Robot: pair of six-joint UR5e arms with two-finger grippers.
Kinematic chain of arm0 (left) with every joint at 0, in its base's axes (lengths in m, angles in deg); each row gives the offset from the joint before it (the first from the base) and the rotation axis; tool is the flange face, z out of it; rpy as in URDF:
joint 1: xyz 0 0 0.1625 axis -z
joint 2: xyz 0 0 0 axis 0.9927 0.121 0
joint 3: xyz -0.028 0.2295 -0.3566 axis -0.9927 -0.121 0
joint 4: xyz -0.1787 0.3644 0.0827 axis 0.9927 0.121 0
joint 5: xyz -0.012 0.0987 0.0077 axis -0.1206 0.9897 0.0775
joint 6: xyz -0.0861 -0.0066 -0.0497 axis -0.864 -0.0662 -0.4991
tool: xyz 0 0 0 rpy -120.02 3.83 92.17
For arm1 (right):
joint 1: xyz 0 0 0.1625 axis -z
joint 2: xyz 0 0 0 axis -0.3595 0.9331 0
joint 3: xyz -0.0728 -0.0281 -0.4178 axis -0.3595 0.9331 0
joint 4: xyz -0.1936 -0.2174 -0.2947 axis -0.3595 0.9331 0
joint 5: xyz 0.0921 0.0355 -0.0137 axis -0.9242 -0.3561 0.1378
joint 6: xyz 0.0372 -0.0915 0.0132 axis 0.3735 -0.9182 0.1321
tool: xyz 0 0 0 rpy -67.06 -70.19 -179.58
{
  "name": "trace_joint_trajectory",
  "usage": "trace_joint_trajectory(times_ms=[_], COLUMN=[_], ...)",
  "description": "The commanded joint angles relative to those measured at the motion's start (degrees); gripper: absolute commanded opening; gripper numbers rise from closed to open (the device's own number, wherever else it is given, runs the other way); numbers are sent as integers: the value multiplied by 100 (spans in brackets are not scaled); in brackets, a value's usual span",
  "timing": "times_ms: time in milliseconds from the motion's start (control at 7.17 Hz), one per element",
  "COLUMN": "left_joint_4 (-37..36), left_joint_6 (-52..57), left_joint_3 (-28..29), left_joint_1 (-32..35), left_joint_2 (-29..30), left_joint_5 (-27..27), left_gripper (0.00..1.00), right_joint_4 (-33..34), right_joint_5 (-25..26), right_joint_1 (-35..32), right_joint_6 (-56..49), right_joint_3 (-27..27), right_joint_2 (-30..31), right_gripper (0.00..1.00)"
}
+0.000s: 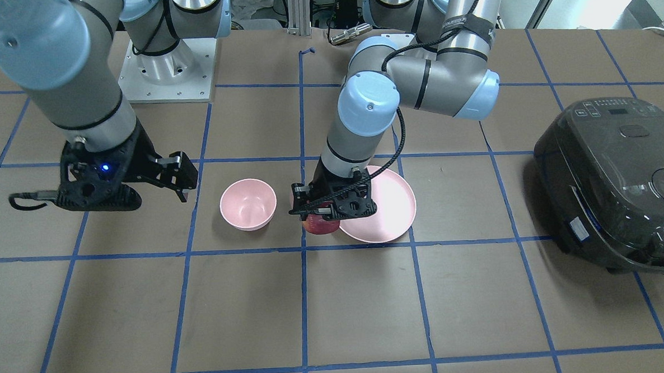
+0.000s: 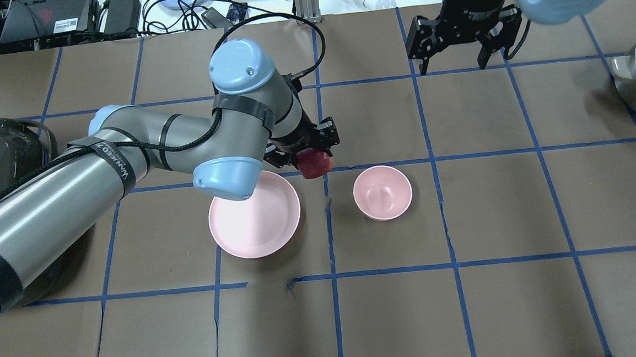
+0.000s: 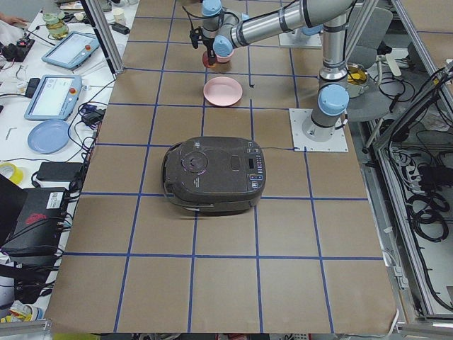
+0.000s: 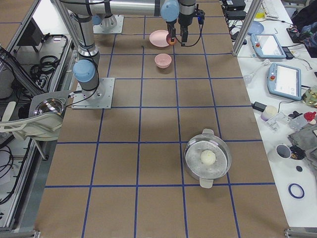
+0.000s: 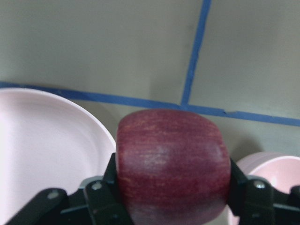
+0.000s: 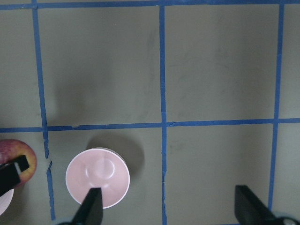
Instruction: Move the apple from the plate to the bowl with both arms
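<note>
Two left fingers (image 5: 101, 199) were clenched on the apple (image 5: 173, 164), holding it over the worktop (image 2: 496, 206) just off the plate (image 2: 254, 226) rim. The bowl (image 2: 382, 192) lay just beside those fingers, opposite the plate. The right fingers (image 6: 93, 208) hung spread and empty, well apart, beyond the bowl.

I see bare counter (image 2: 316, 239) between the plate (image 2: 254, 226) and the bowl (image 2: 382, 192), with the left gripper (image 2: 311, 159) and its apple (image 2: 315, 165) hanging over that gap by the plate's rim. The bowl's mouth is open from above; the right gripper (image 2: 450, 60) hovers well beyond it, the rice cooker (image 1: 612, 185) well past the plate.
</note>
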Motion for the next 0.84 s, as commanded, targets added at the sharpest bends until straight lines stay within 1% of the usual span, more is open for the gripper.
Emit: trace_joint_trajectory(times_ms=[0,140,419,558,698], left_joint_4=[12,-23,-128,-294,-313], left_joint_6=[-789,-1099,-1154,-1311,-1295], left_joint_3=[364,400,418,418,418], left_joint_1=[306,534,737,860,888], left_joint_2=[114,254,465,579,685], left_joint_5=[-455,-449,-396,-379,-370], left_gripper=[0,0,0,0,0], right_joint_4=[-158,-97,-44,-26,-26], right_joint_5=[32,32,32,41,23], right_joint_1=[-50,-51,-50,-51,-51], right_joint_6=[97,176,203,212,221], right_joint_3=[112,59,-125,-135,-135], right_joint_2=[252,305,472,473,473], right_gripper=[100,100,99,99,99])
